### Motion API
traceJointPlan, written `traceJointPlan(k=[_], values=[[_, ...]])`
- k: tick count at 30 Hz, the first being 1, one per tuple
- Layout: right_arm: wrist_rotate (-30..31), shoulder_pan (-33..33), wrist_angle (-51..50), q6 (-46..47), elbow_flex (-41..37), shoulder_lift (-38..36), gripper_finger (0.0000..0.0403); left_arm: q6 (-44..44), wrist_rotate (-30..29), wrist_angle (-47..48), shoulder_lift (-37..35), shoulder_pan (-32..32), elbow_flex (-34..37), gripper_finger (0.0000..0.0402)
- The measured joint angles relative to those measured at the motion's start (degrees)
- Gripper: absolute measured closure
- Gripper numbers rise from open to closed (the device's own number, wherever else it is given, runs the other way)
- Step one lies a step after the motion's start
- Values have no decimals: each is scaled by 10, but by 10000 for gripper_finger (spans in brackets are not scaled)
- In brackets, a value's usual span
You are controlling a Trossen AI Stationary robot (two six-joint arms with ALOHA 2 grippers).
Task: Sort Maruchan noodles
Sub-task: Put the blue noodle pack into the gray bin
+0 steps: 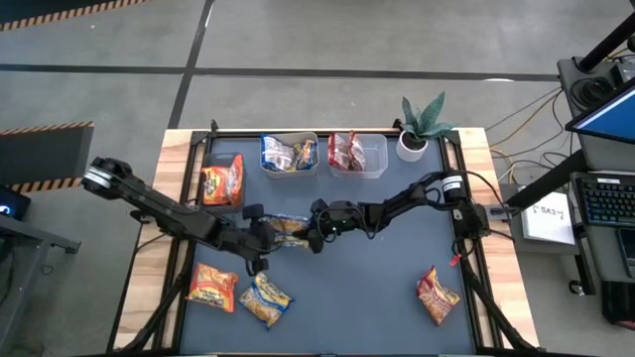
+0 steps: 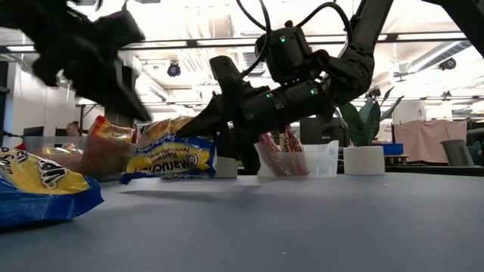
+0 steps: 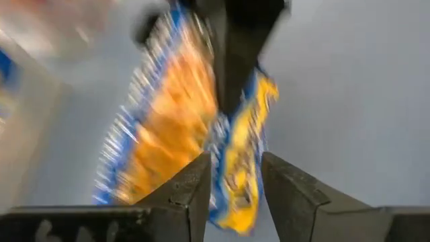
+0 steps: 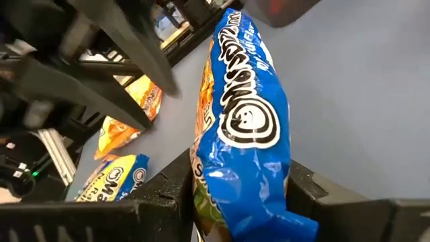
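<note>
A yellow-and-blue Maruchan packet (image 1: 288,230) hangs between both grippers at the table's middle. My right gripper (image 1: 314,231) comes from the right and is shut on it. My left gripper (image 1: 260,238) comes from the left and is open. In the left wrist view its fingers (image 3: 195,185) stand on either side of the packet's other end (image 3: 236,181), and I cannot tell whether they touch it. In the low view the packet (image 2: 170,159) lies about level, just above the table. My right gripper (image 4: 235,176) pinches the packet's right end (image 4: 236,202) between its two fingers. It reaches in nearly level from the table's right side. The packet is lifted just clear of the table and sticks out lengthwise beyond the fingers toward my left gripper.
At the far edge, one clear tub (image 1: 289,155) holds yellow-and-blue packets and another (image 1: 357,155) holds red ones. An orange packet (image 1: 222,180) lies far left. Near left lie an orange packet (image 1: 211,286) and a yellow-blue one (image 1: 266,299). A red one (image 1: 437,295) is near right, a potted plant (image 1: 417,127) far right.
</note>
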State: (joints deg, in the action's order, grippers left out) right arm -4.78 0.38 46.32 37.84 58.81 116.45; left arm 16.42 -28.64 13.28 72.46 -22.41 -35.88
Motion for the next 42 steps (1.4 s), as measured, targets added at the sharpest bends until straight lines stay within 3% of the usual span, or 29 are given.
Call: traceJointPlan(k=[7,12,18,23,30,42], values=[[35,0,-34,-14,0,-33,269,-97,-91,-25,-104,-8,-1,303],[122,0,-105,-40,0,-87,269,-158,-137,-43,-157,-8,-1,311],[256,-7,-180,-44,0,-154,269,-172,-215,-29,-187,-8,0,315],[318,-24,-239,-45,31,-181,269,-178,-220,-22,-194,-8,0,315],[384,-66,-418,-73,160,-158,269,-223,-240,-12,-207,-8,0,315],[421,-125,-412,-89,321,-17,269,-220,-239,38,-270,-12,0,315]])
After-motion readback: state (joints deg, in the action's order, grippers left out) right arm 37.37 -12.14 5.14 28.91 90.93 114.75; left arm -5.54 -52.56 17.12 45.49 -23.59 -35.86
